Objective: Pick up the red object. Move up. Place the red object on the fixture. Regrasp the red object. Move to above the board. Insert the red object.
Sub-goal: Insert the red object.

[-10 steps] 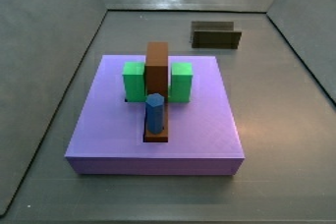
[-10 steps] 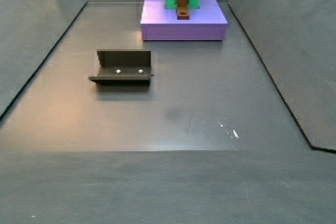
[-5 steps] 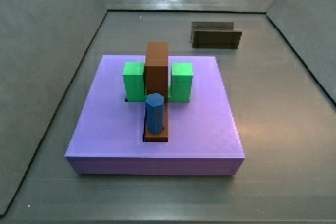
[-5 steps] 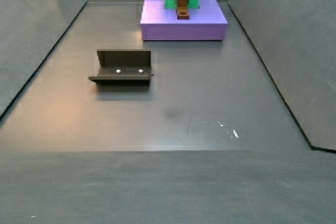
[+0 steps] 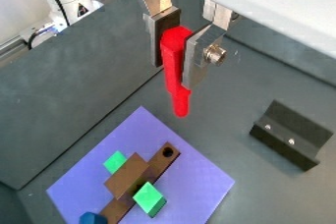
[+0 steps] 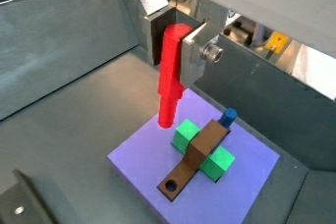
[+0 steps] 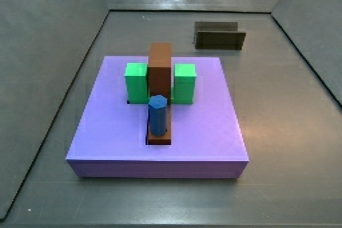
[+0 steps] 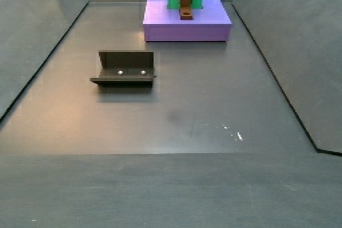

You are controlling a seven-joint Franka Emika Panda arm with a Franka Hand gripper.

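Nothing has changed in either side view over the last second. Gripper [image 5: 180, 44], jaws clamped on the small bright red peg [image 5: 176, 71], hangs high over the lavender-purple slab [image 6: 157, 154]; brown bar's hole [image 6: 171, 185] sits near six o'clock. Insertion comes next.

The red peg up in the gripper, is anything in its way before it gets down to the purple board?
Nothing visible is. The gripper holds the red peg upright, high above the board. In both wrist views only open air lies below its tip; the brown bar and green blocks sit lower down.
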